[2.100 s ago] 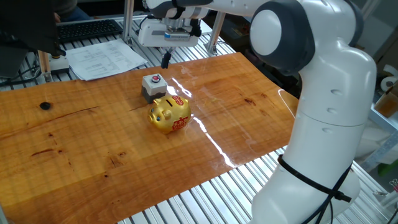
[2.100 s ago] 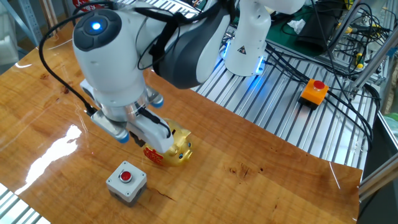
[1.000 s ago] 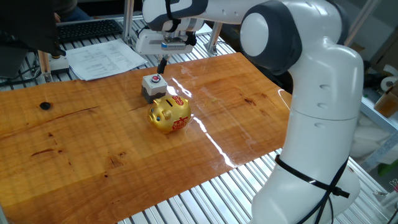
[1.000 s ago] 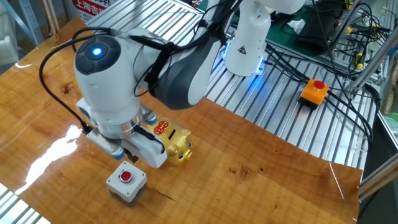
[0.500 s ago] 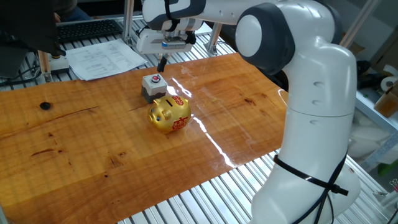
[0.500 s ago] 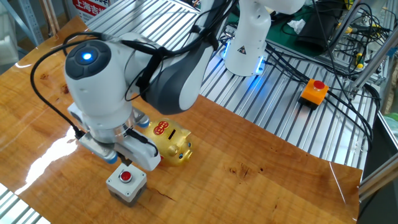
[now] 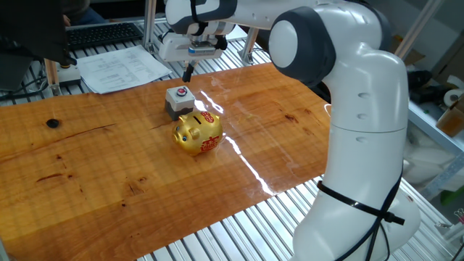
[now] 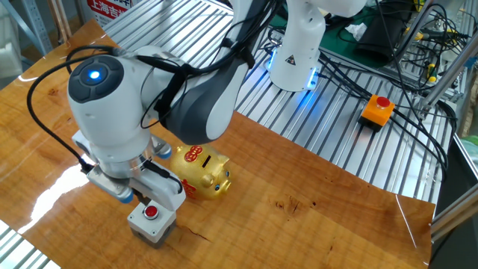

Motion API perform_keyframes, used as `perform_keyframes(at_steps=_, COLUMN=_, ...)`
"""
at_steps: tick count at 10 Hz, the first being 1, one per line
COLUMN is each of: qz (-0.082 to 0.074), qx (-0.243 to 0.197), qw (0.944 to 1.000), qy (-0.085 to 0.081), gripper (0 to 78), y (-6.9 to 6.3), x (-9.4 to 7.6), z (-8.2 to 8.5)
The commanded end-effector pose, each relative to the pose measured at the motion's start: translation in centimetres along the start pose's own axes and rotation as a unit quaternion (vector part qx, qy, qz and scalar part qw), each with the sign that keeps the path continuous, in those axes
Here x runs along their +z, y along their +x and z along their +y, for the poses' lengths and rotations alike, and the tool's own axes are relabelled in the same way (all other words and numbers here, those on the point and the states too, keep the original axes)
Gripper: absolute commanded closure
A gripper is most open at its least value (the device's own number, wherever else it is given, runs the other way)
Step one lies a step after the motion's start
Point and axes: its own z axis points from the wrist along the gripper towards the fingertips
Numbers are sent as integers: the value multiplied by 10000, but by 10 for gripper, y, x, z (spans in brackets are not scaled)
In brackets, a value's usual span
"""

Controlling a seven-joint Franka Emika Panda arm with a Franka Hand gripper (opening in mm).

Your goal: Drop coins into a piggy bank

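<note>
The gold piggy bank (image 7: 197, 133) with red markings stands on the wooden table (image 7: 109, 167), and it also shows in the other fixed view (image 8: 202, 170). My gripper (image 7: 187, 72) hangs above and just behind the grey box with a red button (image 7: 177, 100), away from the pig. Its dark fingers look pressed together into one tip. No coin shows in either view. In the other fixed view the hand (image 8: 123, 179) covers the fingers and sits right over the grey box (image 8: 151, 220).
Papers (image 7: 119, 69) and a keyboard (image 7: 101, 32) lie beyond the table's far edge. A small dark spot (image 7: 51, 123) is on the table at the left. An orange stop button (image 8: 377, 109) and cables lie on the metal slats.
The gripper has moved off the piggy bank toward the grey button box and now hangs over it. The pig and the box have not moved.
</note>
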Motion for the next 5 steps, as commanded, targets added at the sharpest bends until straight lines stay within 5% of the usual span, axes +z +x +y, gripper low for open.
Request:
perform_keyframes(at_steps=1, qz=-94, qx=-76, qw=9999, qy=43, gripper=776, y=-7, x=3, z=-5)
perform_keyframes(at_steps=5, qz=-112, qx=-68, qw=9999, qy=24, gripper=776, y=-10, x=9, z=-4)
